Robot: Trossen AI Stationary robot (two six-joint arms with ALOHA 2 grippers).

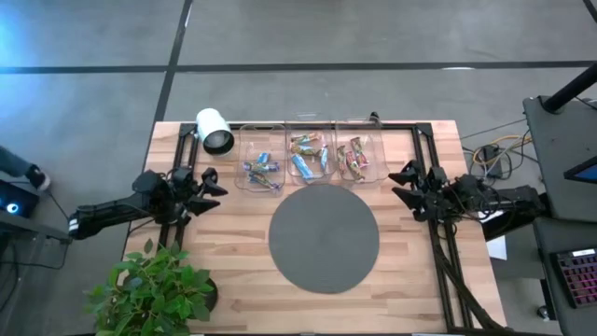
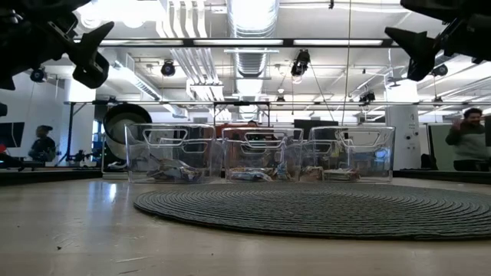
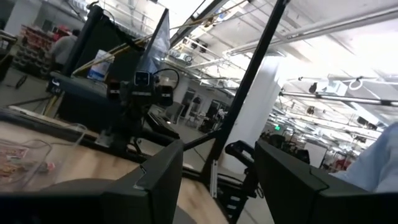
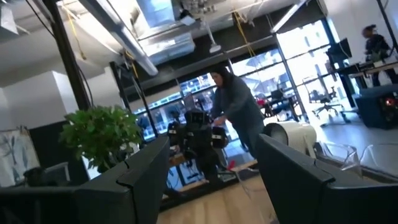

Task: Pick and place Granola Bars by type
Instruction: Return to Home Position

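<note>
Sorting looked finished: the Granola Bars [image 1: 308, 157] lay in three clear bins [image 1: 262, 133], between the two claws and slightly beyond them. The left claw [image 1: 218, 183] and right claw [image 1: 395, 184] hung wide and empty; only settling both arms at home seemed left.

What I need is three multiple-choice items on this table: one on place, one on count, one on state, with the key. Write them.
1. The granola bars lie: A) on the grey mat B) in the clear bins C) by the plant.
2. Clear bins in the row: A) two B) five C) three.
3. The jaws of the left gripper and right gripper stand: A) open, empty B) shut on a bar C) shut, empty.
Key: 1 B, the high view shows bars only inside bins; 2 C, three stand side by side; 3 A, each wrist view shows empty space between its jaws.
</note>
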